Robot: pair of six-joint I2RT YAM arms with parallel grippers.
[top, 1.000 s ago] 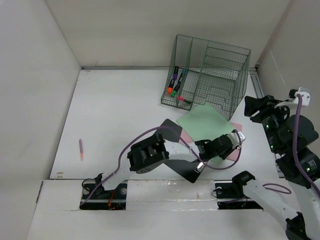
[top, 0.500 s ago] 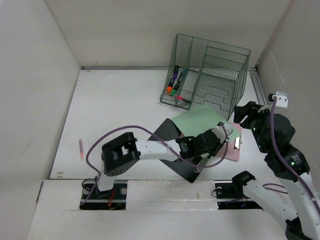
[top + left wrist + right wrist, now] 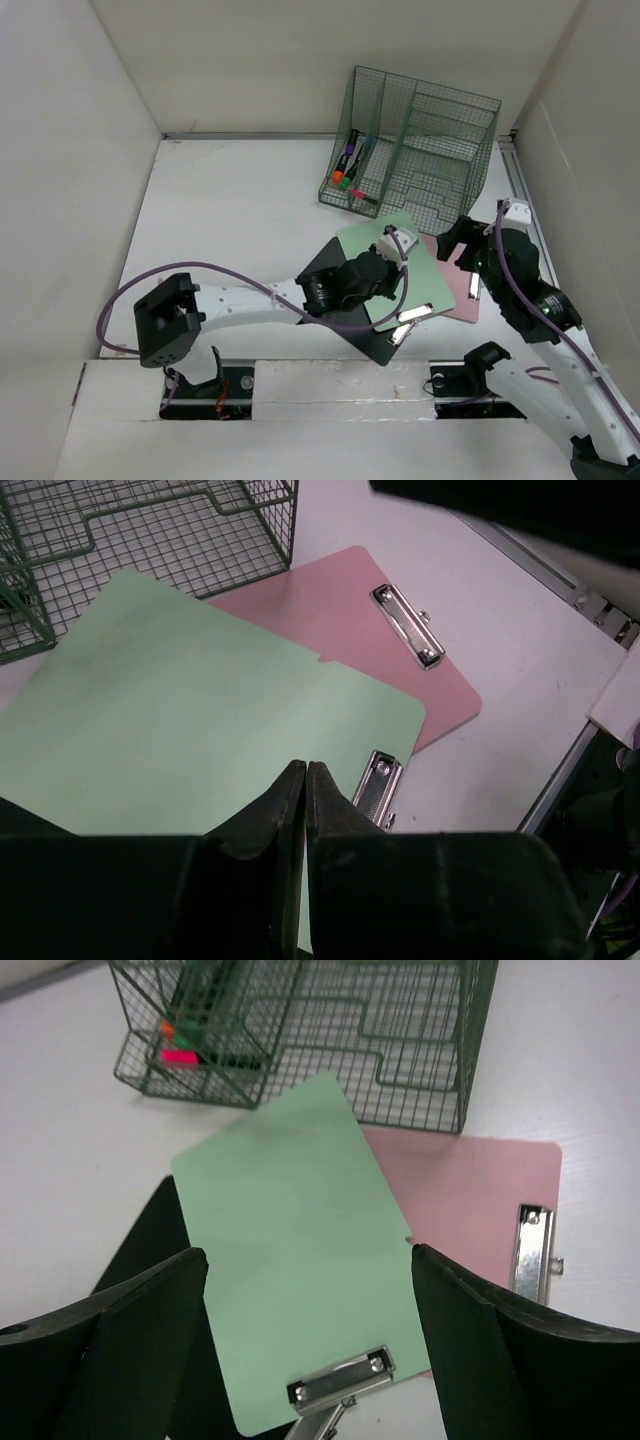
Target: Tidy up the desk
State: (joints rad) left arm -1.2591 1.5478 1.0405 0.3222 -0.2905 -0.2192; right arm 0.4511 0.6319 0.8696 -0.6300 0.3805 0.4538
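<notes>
Matt, smooth white on desk (image 3: 230, 220), centre left of top view. Thin dark green wire mesh, seemingly coated metal, for rack (image 3: 420, 150) at upper right. Smooth matt faces on green board (image 3: 290, 1260) and pink board (image 3: 470, 1200); dull black on black board (image 3: 155, 1225). Bright, glossy metal in clips (image 3: 340, 1378). Smooth purple sheath on cables (image 3: 200, 267).

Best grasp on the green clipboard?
Probably the clip end: pinch the metal clip of the green clipboard from the near side. The board lies flat atop the pink clipboard and a black clipboard, so only that raised clip offers purchase.
</notes>
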